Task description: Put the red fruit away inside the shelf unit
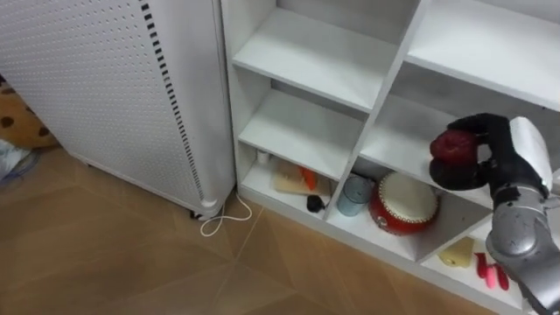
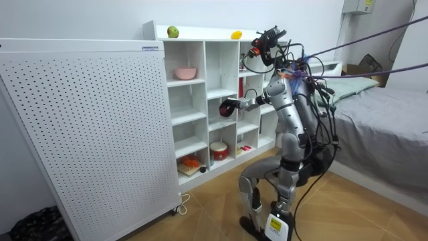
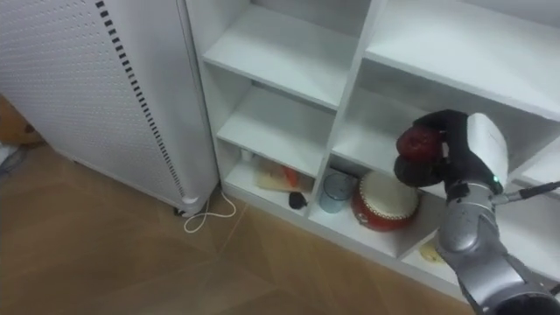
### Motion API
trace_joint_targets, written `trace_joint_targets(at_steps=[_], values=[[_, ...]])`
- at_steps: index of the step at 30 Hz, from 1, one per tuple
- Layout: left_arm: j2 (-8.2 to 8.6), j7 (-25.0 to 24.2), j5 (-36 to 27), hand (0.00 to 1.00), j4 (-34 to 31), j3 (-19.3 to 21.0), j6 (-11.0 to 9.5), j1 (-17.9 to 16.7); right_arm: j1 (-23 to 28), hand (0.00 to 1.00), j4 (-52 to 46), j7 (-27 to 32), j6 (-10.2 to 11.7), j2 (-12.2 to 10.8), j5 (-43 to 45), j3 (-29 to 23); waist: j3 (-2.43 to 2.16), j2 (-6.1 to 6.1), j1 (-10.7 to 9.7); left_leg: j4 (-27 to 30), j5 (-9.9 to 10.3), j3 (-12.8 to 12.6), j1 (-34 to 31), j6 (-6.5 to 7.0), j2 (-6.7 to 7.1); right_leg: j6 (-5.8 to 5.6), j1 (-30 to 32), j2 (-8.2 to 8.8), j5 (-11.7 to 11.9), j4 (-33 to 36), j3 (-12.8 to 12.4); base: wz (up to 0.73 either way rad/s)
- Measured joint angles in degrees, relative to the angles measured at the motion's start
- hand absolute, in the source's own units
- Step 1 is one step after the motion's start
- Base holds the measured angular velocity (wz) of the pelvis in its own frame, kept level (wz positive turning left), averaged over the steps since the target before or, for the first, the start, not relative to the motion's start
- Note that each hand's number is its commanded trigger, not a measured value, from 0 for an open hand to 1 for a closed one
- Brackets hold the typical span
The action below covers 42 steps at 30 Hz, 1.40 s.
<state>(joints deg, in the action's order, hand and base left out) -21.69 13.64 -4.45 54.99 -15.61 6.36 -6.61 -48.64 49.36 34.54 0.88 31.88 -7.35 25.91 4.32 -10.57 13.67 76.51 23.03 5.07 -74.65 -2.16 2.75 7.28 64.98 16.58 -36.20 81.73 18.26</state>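
We see the right robot hand (image 1: 490,162) raised in front of the white open-shelved closet (image 1: 306,52), its dark fingers curled round a dark red round fruit (image 1: 452,147) and gripping it from the right side. The fruit hangs at the mouth of a compartment in the middle column, just above the bottom compartment, and it touches no shelf board. We cannot tell whether it is already inside the compartment or just before it.

Below the fruit, in the bottom compartment, lies a red round drum with a pale skin (image 1: 404,203). Just to its left stands a blue-grey metal cup (image 1: 353,194). In the bottom compartment further left we see a pale wooden board with something orange on it (image 1: 293,178). At the far right of the bottom row lie a small yellow piece (image 1: 457,254) and some pink pieces (image 1: 492,271).

To the left of the closet stands a white perforated panel (image 1: 96,79), with a white looped cord (image 1: 223,219) on the wooden floor (image 1: 131,254) at its foot.

In the room view the robot stands close before the closet with bent knees. A green apple (image 2: 173,31) and a yellow lemon (image 2: 236,35) rest on the closet's top, well apart. A pink bowl (image 2: 186,73) sits in the upper compartment of the column on that view's left. A grey-covered bed (image 2: 381,114) stands behind the robot.
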Motion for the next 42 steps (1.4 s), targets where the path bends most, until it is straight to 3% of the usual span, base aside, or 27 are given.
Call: trace_joint_targets(at_steps=[5, 10, 11, 12, 13, 19, 26, 32, 42], values=[[-1.18, 3.46, 0.03, 0.0, 0.14, 0.21, 0.31, -0.08, -1.13, 1.0, 1.52, 3.88, -0.98, 0.96, -12.48, -0.02, 0.07, -1.11, 0.04, 0.2, 0.09, 0.18, -0.19, 0.1, -0.07, -0.03, -0.01, -0.02, -0.02, 0.0, 0.23, 0.0], [-1.52, 3.87, 0.21, 0.0, -0.05, 0.27, 0.85, -0.15, -3.52, 1.0, 4.03, 6.18, -0.96, 1.73, -22.93, -0.29, 0.07, -1.06, -0.97, 0.25, 0.12, 0.67, 0.31, 0.1, -0.03, -0.05, -1.02, -0.13, 0.01, -0.46, 0.86, 0.0], [-1.62, 4.06, 0.18, 0.0, -0.19, 0.25, 0.72, -0.14, -3.74, 0.87, 4.32, 6.2, -0.96, 1.74, -24.81, -0.29, 0.06, -1.04, -0.91, 0.17, 0.12, 0.93, 0.41, 0.09, -0.01, -0.1, -1.36, -0.25, 0.03, -0.74, 1.11, 0.03], [-1.63, 4.27, 0.18, 0.0, -0.18, 0.22, 0.72, -0.16, -3.82, 0.36, 4.42, 6.23, -0.93, 1.74, -25.82, -0.3, 0.06, -1.03, -0.89, 0.13, 0.12, 1.04, 0.43, 0.09, 0.01, -0.13, -1.49, -0.31, 0.05, -0.87, 1.23, 0.03], [-1.64, 4.62, 0.18, 0.0, -0.1, 0.22, 0.79, -0.32, -3.88, 0.0, 4.57, 6.26, -0.92, 1.76, -27.53, -0.3, 0.06, -1.02, -0.88, 0.12, 0.13, 1.19, 0.59, 0.1, 0.04, -0.18, -1.84, -0.32, 0.07, -1.1, 1.46, 0.0], [-1.71, 6.19, 0.27, 0.0, -0.09, 0.79, 0.7, -1.24, -3.85, 0.0, 5.0, 6.06, -0.45, 1.93, -34.83, -1.01, -0.08, -0.71, -0.65, -0.97, 0.28, 1.26, 1.82, 0.43, 0.07, -1.26, -3.19, -0.79, 0.66, -2.94, 1.47, -0.01], [-1.65, 8.18, 0.07, 0.0, 0.13, 1.25, -0.13, -1.24, -3.91, 0.0, 4.7, 4.82, 1.07, 2.81, -49.32, -5.06, -0.46, 0.25, -0.89, -2.55, 0.33, 1.27, 3.51, 1.19, 0.96, -2.59, -5.2, -0.46, 1.0, -4.97, 1.61, 0.04], [-1.39, 8.86, 0.16, 0.0, 0.09, 1.82, -0.21, -1.26, -3.9, 0.0, 4.41, 3.76, 1.04, 3.05, -53.15, -7.03, -0.52, 0.91, -0.82, -3.19, 0.33, 1.04, 4.25, 1.69, 1.03, -3.4, -5.91, -0.69, 1.42, -6.05, 1.34, 0.0], [-1.37, 9.95, 0.17, 0.0, -0.58, 1.82, -0.2, -1.25, -3.9, 0.0, 4.44, 1.86, 1.04, 3.17, -54.05, -7.08, -0.79, 1.41, -0.87, -3.23, 0.35, 0.85, 4.58, 1.75, 1.01, -3.47, -6.02, -0.73, 1.45, -6.01, 1.06, 0.0]])
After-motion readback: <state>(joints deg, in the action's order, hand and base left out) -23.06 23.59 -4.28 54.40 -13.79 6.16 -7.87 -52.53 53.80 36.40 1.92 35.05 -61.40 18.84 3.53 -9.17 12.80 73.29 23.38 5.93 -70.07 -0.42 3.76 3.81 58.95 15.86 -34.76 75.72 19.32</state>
